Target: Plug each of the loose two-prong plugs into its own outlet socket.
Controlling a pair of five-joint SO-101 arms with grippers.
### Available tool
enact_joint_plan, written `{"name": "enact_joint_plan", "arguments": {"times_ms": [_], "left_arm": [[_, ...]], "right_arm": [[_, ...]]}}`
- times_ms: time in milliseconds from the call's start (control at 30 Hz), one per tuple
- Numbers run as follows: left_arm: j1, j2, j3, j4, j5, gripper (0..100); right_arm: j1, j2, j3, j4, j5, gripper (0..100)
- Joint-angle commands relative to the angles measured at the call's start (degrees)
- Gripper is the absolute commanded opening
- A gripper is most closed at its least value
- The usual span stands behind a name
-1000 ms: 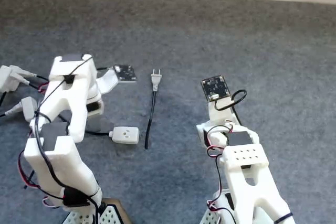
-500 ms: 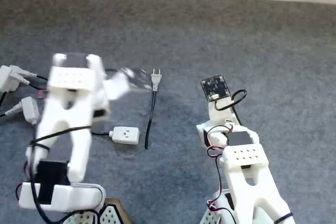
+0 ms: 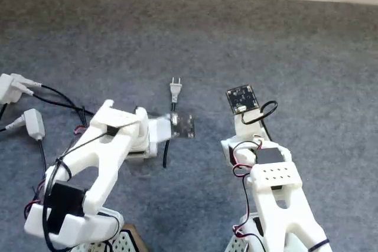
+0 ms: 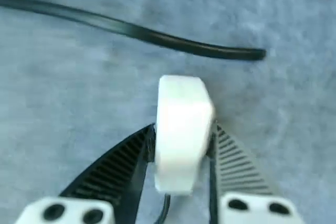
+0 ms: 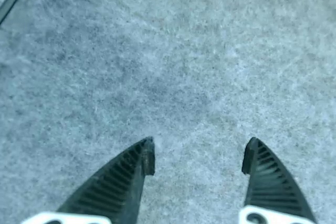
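Here the left gripper (image 4: 181,132) clamped the white plastic outlet socket (image 4: 181,106) by its flat sides on the grey carpet (image 5: 210,51), near the black plug cord (image 4: 157,35). The socket looked light, rigid and possibly slippery. The right gripper (image 5: 198,156) gaped.

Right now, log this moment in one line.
left gripper: shut on socket | right gripper: open above carpet | plug: loose

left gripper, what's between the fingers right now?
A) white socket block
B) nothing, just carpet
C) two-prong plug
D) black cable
A: in the left wrist view the left gripper has the white socket block between its fingers, one on each side of it, while the black cable lies apart on the carpet beyond.
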State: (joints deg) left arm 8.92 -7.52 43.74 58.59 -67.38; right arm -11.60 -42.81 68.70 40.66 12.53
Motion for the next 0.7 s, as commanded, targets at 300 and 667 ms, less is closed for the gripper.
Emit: {"name": "enact_joint_plan", "arguments": {"times_ms": [300, 667], "left_arm": [[-1.4, -0.9, -2.2, -1.8, 0.1, 14], [-0.4, -1.5, -11.0, 34.1, 0.2, 0]], "right_arm": [[0.1, 0.1, -0.4, -1.0, 0.7, 26.6], [0.1, 0.1, -0.4, -1.0, 0.7, 26.6]]}}
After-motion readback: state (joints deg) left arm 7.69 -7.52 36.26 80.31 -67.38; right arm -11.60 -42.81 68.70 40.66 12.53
